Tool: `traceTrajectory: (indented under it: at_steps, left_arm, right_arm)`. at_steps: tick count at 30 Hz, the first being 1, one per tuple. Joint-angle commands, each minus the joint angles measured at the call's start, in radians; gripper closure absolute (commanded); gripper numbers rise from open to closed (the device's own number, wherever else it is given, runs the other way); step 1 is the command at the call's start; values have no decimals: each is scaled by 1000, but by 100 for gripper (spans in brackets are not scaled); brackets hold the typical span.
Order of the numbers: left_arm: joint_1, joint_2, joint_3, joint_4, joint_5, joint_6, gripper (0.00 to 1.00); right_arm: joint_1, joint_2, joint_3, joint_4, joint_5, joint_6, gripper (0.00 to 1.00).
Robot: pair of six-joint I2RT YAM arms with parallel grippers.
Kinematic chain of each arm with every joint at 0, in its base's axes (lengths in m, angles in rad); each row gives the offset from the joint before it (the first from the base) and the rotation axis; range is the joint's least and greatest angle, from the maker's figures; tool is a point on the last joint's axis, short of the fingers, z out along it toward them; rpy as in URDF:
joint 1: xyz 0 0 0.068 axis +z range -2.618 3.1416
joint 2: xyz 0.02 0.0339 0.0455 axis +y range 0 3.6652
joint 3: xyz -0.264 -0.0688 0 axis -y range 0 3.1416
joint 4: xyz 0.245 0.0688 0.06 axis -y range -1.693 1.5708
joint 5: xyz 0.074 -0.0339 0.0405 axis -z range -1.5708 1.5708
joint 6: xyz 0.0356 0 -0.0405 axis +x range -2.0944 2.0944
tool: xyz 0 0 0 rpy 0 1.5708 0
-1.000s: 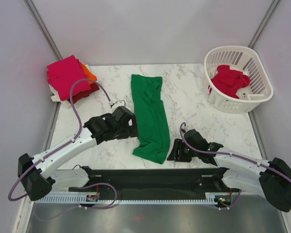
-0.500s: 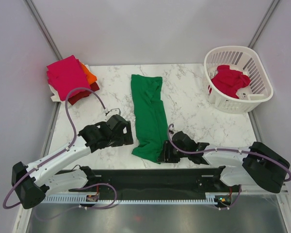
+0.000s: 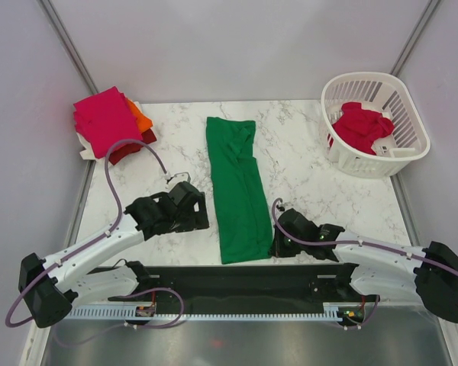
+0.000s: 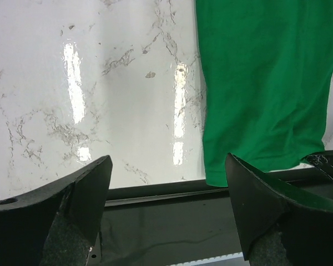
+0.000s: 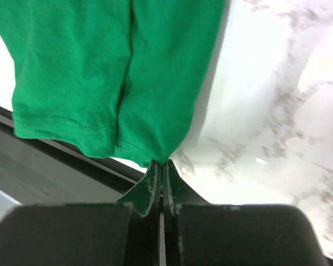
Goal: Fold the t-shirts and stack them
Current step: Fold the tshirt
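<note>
Right wrist: the right hand (image 5: 162,166) was pinched tight on the hem of the green t-shirt (image 5: 100,72); the left hand (image 4: 167,166) was spread wide, nothing grasped.

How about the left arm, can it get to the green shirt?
Probably yes. The left gripper is open beside the green shirt, with only bare table between them. The right gripper pinches the shirt's near corner on the other side.

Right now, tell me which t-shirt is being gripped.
The bright green t-shirt, spread mid-table: the right arm's jaws pinch its near corner. The pink, orange and dark red ones are stacked far left; the red one lies in the basket.
</note>
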Motion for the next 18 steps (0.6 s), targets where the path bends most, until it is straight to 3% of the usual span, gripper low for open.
traceTrajectory:
  at_steps: [1, 12, 18]
  left_arm:
    - [-16, 18, -25, 5, 30, -54, 11]
    - [-266, 204, -71, 88, 27, -292, 11]
    - [-365, 267, -123, 273, 28, -370, 14]
  right_arm:
    - [7, -47, 17, -180, 91, -66, 100]
    - [18, 37, -26, -103, 38, -83, 100]
    - [21, 45, -36, -51, -1, -83, 100]
